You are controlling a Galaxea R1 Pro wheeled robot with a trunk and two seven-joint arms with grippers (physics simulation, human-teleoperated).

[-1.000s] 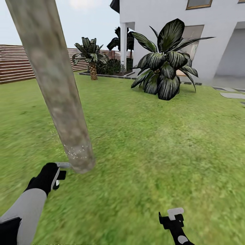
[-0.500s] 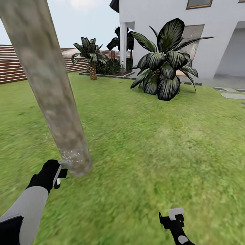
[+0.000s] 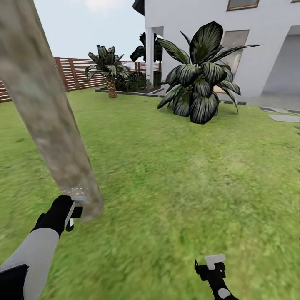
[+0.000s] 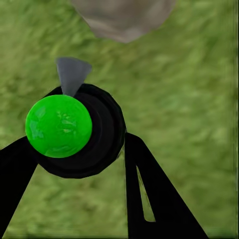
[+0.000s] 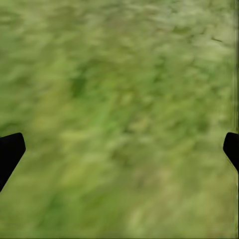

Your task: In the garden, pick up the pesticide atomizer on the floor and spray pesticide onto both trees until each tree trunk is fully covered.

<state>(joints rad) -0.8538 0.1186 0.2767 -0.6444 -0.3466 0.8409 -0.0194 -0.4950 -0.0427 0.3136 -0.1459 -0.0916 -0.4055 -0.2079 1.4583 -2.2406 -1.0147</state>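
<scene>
The trunk (image 3: 50, 125) stands directly ahead of the left pincer (image 3: 73, 210), touching or nearly touching the atomizer (image 4: 74, 129) it holds, and blocks any forward path there. Open lawn (image 3: 187, 175) lies around the right pincer (image 3: 213, 262). Farther off, a broad-leafed plant (image 3: 200, 79), a palm (image 3: 109, 71), the fence (image 3: 79, 73) and the house (image 3: 258, 46) bound the lawn.

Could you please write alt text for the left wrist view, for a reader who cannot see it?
The left tool grips the pesticide atomizer, a black round body with a bright green cap, its grey nozzle pointing toward the tree trunk. Blurry green grass lawn lies beneath.
</scene>
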